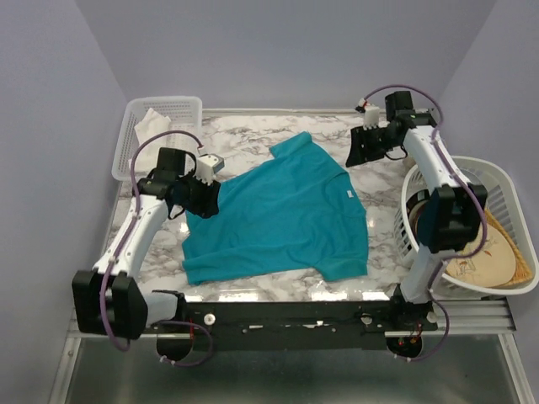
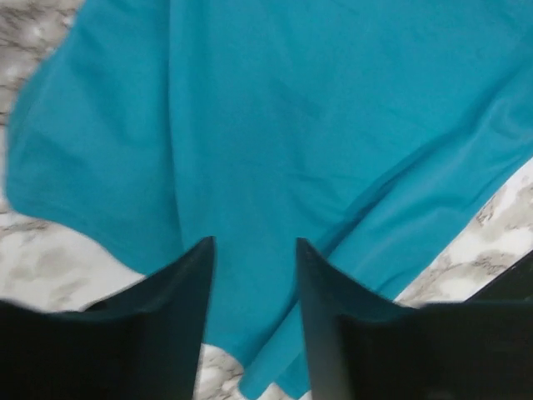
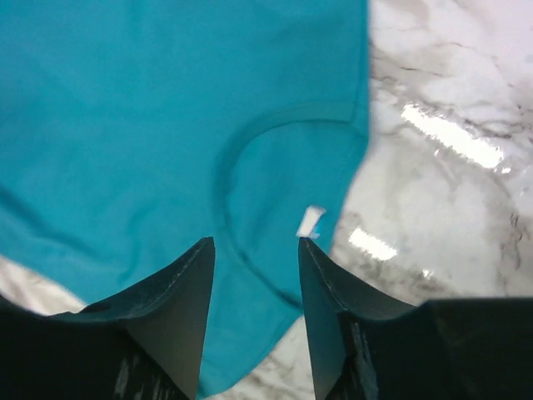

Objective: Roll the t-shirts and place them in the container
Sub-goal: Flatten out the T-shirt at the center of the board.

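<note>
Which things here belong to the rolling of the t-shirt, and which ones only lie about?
For the job:
- t-shirt, spread flat on the table
- left gripper, open
- right gripper, open

Lying about:
- small basket, far left, with a white cloth inside
- big basket, right side

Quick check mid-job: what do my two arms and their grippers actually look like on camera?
The left arm and right arm match: white tubular links, boxy black joint housings, purple cables looping alongside. The left gripper and right gripper each have two matte black, flat fingers tapering to a point.
</note>
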